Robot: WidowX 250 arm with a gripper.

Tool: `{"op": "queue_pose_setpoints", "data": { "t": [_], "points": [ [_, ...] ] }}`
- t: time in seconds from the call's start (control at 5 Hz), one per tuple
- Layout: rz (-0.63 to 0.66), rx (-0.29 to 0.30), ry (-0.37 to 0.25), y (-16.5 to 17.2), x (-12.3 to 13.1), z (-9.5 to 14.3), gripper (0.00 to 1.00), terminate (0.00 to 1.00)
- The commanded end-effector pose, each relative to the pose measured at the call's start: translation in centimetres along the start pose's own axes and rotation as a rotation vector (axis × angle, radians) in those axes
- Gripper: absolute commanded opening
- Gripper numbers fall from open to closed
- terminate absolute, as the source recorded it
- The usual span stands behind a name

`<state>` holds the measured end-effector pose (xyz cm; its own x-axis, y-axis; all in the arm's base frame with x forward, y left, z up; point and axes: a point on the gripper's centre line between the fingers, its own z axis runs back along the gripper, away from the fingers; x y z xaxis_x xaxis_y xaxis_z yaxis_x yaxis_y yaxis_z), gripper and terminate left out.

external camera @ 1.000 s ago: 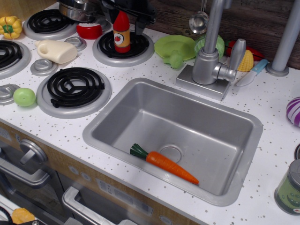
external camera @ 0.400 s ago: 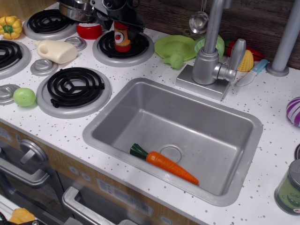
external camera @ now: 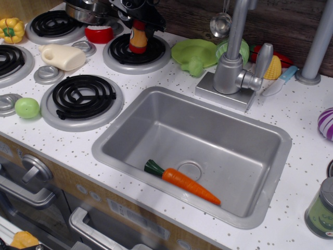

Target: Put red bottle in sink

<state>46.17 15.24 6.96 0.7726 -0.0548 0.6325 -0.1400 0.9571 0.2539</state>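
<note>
Even, bright overhead light; white speckled table [external camera: 291,112] well exposed. Soft sheen on sink [external camera: 195,143] walls and on faucet [external camera: 234,57], no blown glare. Shadows short and diffuse beside carrot [external camera: 182,181]. My claw [external camera: 139,11] at top edge is dark, slightly motion-blurred. Bottom-left corner soft, dim.

— What is seen behind the counter?
— A dark wooden wall [external camera: 291,21] is shown along the back.
— And below?
— A white speckled countertop [external camera: 307,120] is set over a cabinet front [external camera: 104,208] fitted with grey handles.
</note>
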Motion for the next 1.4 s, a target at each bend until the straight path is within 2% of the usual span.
{"op": "queue_pose_setpoints", "data": {
  "t": [0.0,0.4,0.6,0.8,1.0,1.2],
  "points": [
    [0.001,0.011,-0.024,0.8,1.7,2.0,0.00,0.00],
    [0.096,0.088,0.118,-2.1,-1.8,9.5,0.00,0.00],
    [0.180,0.065,0.174,-5.6,-5.9,11.0,0.00,0.00],
    [0.225,0.033,0.162,-8.6,-8.2,10.2,0.00,0.00],
    [0.263,0.002,0.090,-10.6,-9.8,7.8,0.00,0.00],
    [0.283,-0.049,0.043,-11.9,-10.8,5.6,0.00,0.00]
  ]
}}
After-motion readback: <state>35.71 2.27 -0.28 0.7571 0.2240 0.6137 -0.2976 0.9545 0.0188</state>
